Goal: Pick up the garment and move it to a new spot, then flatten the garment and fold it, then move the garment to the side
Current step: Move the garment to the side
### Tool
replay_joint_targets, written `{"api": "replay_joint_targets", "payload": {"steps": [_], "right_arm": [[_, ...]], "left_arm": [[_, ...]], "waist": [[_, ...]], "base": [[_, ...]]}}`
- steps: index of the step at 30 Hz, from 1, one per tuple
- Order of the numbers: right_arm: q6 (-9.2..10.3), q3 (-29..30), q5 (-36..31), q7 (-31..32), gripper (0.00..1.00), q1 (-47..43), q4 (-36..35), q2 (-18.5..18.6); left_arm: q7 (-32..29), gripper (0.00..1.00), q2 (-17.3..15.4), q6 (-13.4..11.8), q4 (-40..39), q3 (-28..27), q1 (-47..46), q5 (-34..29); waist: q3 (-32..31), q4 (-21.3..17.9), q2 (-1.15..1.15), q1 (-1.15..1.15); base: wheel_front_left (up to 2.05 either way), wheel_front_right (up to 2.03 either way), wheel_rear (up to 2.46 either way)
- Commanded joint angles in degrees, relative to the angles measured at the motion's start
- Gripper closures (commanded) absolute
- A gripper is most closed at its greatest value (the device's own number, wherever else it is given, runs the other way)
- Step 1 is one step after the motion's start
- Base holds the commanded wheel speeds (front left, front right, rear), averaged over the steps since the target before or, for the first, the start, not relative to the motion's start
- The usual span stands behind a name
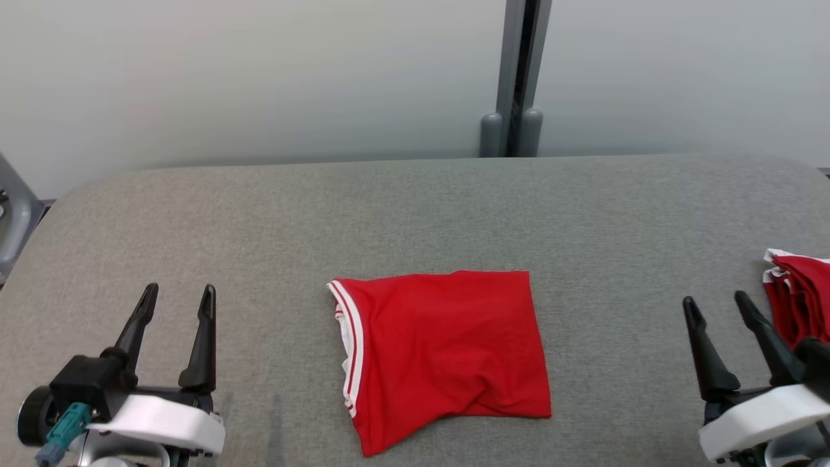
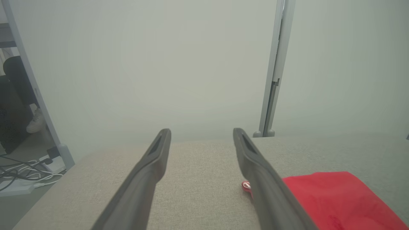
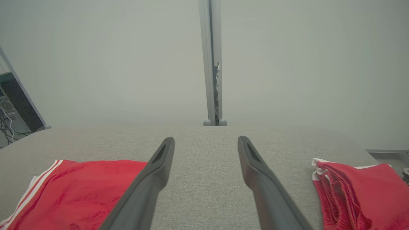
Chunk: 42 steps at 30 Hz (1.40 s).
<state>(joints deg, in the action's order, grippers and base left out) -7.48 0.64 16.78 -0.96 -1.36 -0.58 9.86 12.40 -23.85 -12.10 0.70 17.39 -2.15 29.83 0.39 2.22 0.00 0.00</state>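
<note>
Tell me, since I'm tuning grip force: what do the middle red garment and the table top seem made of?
Red garment: probably thin, smooth knit, perhaps sports synthetic; it lies in soft wrinkles, with white striped trim along one edge. Table top: apparently covered in grey woven fabric, matte; a fine heathered texture shows.

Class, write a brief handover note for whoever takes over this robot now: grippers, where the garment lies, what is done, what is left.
Left gripper: open, empty, over the table, left of the garment.
Right gripper: open, empty, between the garment and a red pile at the table's right edge.
Done: garment lies mid-table, apparently folded.
Left: move it aside.
</note>
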Motion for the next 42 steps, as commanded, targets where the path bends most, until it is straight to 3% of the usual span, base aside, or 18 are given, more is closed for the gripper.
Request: {"api": "replay_joint_targets", "payload": {"steps": [1, 14, 22, 23, 24, 25, 26, 27, 35, 42], "right_arm": [[-0.03, -0.9, 0.4, 0.8, 0.00, 1.5, 0.7, 0.9], [-0.03, -15.0, 4.9, 5.7, 0.00, 10.7, 13.7, 6.7], [-0.03, -23.6, 9.5, 4.8, 0.00, 16.5, 24.9, 6.8], [-0.03, -24.5, 10.0, 4.9, 0.23, 17.1, 26.0, 6.6], [-0.03, -25.3, 10.8, 5.1, 0.58, 17.6, 27.1, 6.5], [-0.03, -26.2, 11.5, 5.1, 0.72, 18.1, 27.8, 6.4], [-0.03, -26.2, 11.5, 5.1, 0.72, 18.1, 27.8, 6.4], [-0.04, -26.9, 12.1, 4.8, 1.00, 18.7, 28.5, 6.4], [0.01, -27.3, 12.7, 0.0, 1.00, 21.0, 27.5, 10.1], [-0.01, -24.9, 8.5, -0.4, 1.00, 18.3, 20.2, 14.1]], "left_arm": [[0.4, 0.00, 0.0, 0.1, -0.4, -0.2, -1.6, -0.5], [1.7, 0.00, 3.7, 0.0, -0.8, 1.9, -6.0, -1.9], [2.4, 0.00, 5.5, -0.1, 0.1, 1.7, -6.4, -2.1], [2.4, 0.00, 5.5, -0.1, 0.1, 1.6, -6.6, -2.2], [2.4, 0.00, 5.5, -0.1, 0.0, 1.6, -6.8, -2.3], [2.4, 0.00, 5.5, 0.0, 0.0, 1.5, -7.1, -2.6], [2.4, 0.00, 5.5, 0.0, 0.0, 1.5, -7.1, -2.6], [2.4, 0.00, 5.5, 0.1, -0.1, 1.5, -7.2, -2.7], [2.7, 0.00, 4.7, 0.6, -1.7, 0.2, -8.1, -3.9], [2.7, 0.00, 2.2, 0.6, -3.7, -2.1, -7.8, -4.8]], "waist": [[1.3, 1.5, 0.00, 0.00], [9.9, 11.3, 0.00, 0.00], [11.3, 12.6, 0.00, 0.00], [11.4, 12.6, 0.00, 0.00], [11.5, 12.5, 0.00, 0.00], [11.6, 12.4, 0.00, 0.00], [11.6, 12.4, 0.00, 0.00], [11.8, 12.3, 0.00, 0.00], [11.7, 9.3, 0.00, 0.00], [12.0, 2.0, 0.00, 0.00]], "base": [[0.00, 0.00, 0.00], [0.00, 0.00, 0.00], [0.00, 0.00, 0.00], [0.00, 0.00, 0.00], [0.00, 0.00, 0.00], [0.00, 0.00, 0.00], [0.00, 0.00, 0.00], [0.00, 0.00, 0.00], [0.00, 0.00, 0.00], [0.00, 0.00, 0.00]]}}
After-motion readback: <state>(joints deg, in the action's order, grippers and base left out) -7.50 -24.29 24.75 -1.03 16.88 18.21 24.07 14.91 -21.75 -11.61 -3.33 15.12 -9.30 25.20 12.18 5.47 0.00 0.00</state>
